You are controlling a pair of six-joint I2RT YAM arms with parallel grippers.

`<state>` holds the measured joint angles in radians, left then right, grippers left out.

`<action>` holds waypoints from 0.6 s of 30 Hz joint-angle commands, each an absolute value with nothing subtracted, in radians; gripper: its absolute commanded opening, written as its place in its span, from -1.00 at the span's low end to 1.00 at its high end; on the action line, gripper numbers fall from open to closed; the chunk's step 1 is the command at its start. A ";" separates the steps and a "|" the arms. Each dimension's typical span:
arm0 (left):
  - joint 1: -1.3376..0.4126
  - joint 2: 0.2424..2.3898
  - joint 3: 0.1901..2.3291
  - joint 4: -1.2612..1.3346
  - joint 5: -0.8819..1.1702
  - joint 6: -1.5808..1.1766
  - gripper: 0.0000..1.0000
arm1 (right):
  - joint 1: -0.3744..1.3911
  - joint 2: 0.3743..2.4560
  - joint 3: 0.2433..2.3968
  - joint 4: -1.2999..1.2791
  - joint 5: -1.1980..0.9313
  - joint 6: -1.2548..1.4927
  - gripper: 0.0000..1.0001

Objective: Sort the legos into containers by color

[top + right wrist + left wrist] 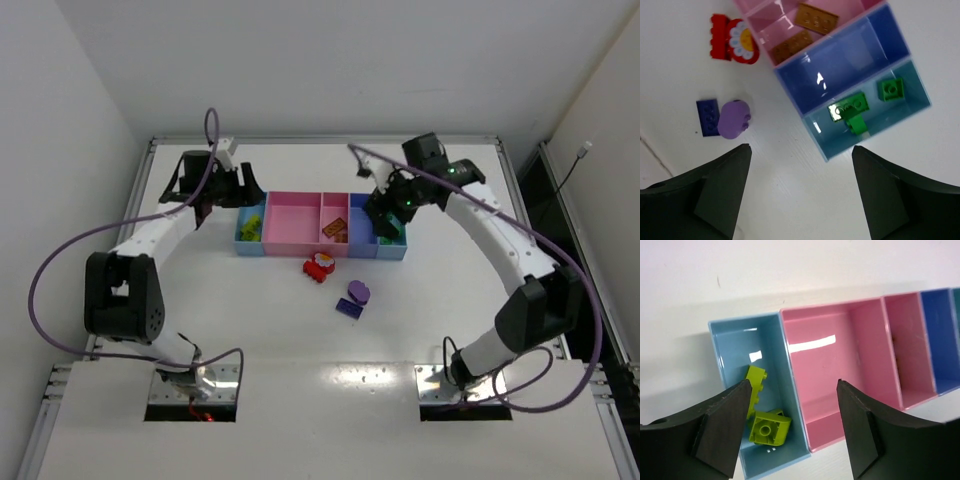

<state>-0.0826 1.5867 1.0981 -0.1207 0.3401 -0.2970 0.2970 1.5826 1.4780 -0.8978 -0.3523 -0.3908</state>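
The containers (300,245) form a row across the table's middle. My left gripper (228,192) is open and empty above the left light blue bin (735,347), which holds two yellow-green legos (769,427). My right gripper (386,213) is open and empty (800,148) above the table just in front of the right light blue bin (910,102), which holds three green legos (850,107). Orange legos (816,18) lie in a small pink bin. The blue-violet bin (840,60) is empty. A red lego with a flower face (319,267), a round purple lego (358,292) and a dark purple brick (348,308) lie on the table.
The large pink bin (825,355) is empty. The white table (250,330) has a raised rim at its edges. Purple cables (60,270) loop off both arms. The two arm bases (190,385) stand at the near edge.
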 commanded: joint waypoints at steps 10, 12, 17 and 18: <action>0.175 1.373 1.258 -0.092 0.357 -0.371 0.54 | 0.713 1.501 1.302 -0.873 -0.318 -0.709 0.43; 0.199 1.344 1.243 -0.101 0.357 -0.362 0.54 | 0.735 1.516 1.280 -0.925 -0.327 -0.666 0.40; 0.253 1.295 1.190 -0.101 0.383 -0.312 0.54 | 0.755 1.427 1.053 -0.771 -0.237 -0.358 0.52; 0.262 1.279 1.181 -0.101 0.393 -0.302 0.54 | 0.755 1.414 1.033 -0.747 -0.236 -0.313 0.59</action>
<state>0.2420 1.3281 1.2026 -0.1017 0.3531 -0.3283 0.7502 1.4666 1.0992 -0.8360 -0.2790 -0.4984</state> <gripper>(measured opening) 0.766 0.778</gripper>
